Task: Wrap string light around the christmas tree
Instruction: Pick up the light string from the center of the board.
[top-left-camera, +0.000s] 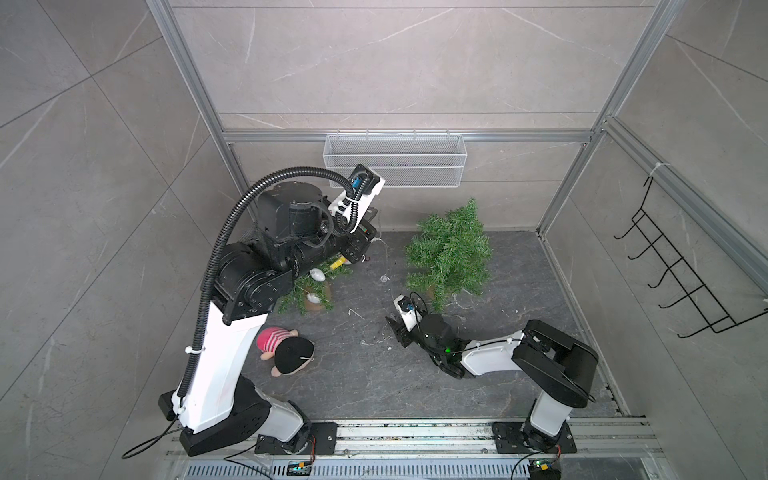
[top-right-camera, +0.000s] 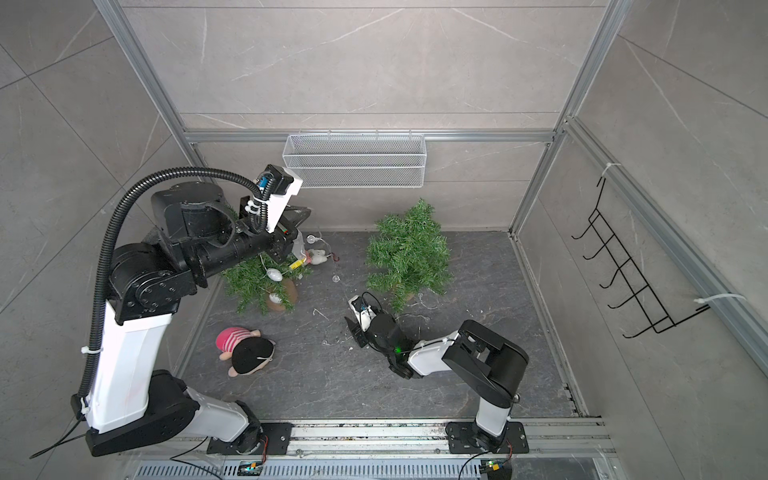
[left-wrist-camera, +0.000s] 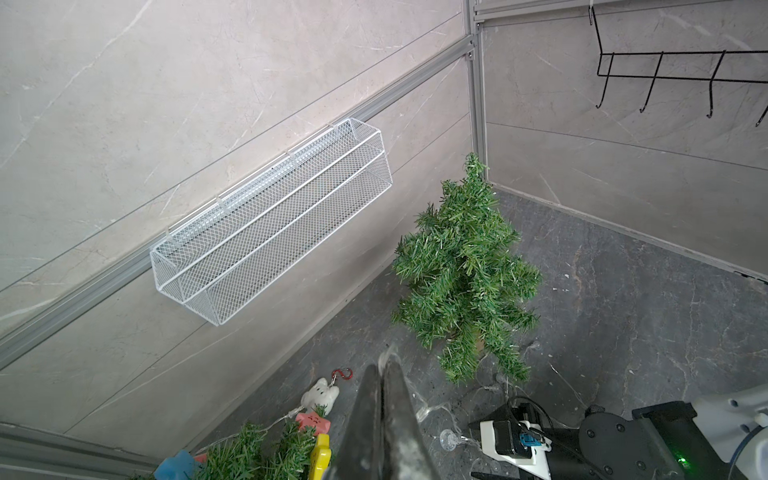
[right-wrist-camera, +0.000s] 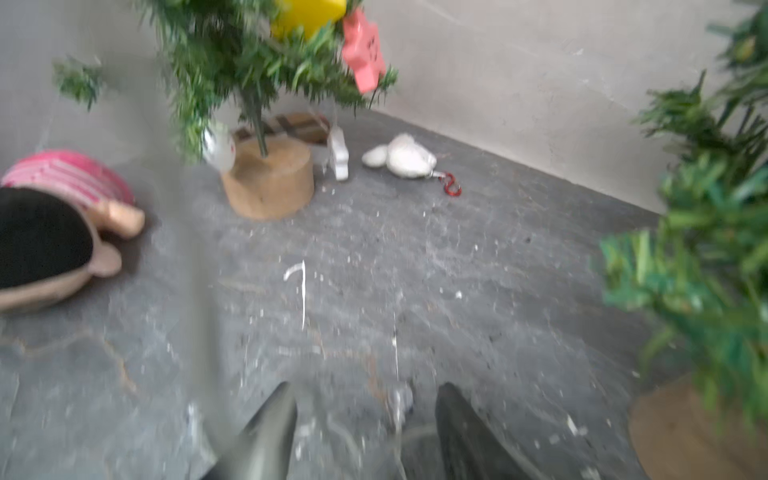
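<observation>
A bare green christmas tree (top-left-camera: 449, 253) (top-right-camera: 409, 253) (left-wrist-camera: 465, 266) stands at the back right of the floor. The string light (top-left-camera: 384, 278) (top-right-camera: 335, 278) (left-wrist-camera: 448, 438) is a thin clear wire with small bulbs; it trails over the floor towards that tree's base. My left gripper (top-left-camera: 374, 239) (top-right-camera: 303, 241) (left-wrist-camera: 384, 361) is raised at the back left, shut, with a strand of the wire pinched at its tips. Low over the floor in front of the tree, my right gripper (top-left-camera: 392, 328) (top-right-camera: 353, 328) (right-wrist-camera: 365, 390) is open, and a bulb (right-wrist-camera: 401, 401) lies between its jaws.
A second, decorated tree (top-left-camera: 307, 291) (right-wrist-camera: 249, 62) in a brown pot stands under my left arm. A white plush keychain (left-wrist-camera: 322, 395) lies beside it and a doll (top-left-camera: 286, 351) lies front left. A white mesh basket (top-left-camera: 395, 160) hangs on the back wall, a black hook rack (top-left-camera: 685, 270) on the right wall.
</observation>
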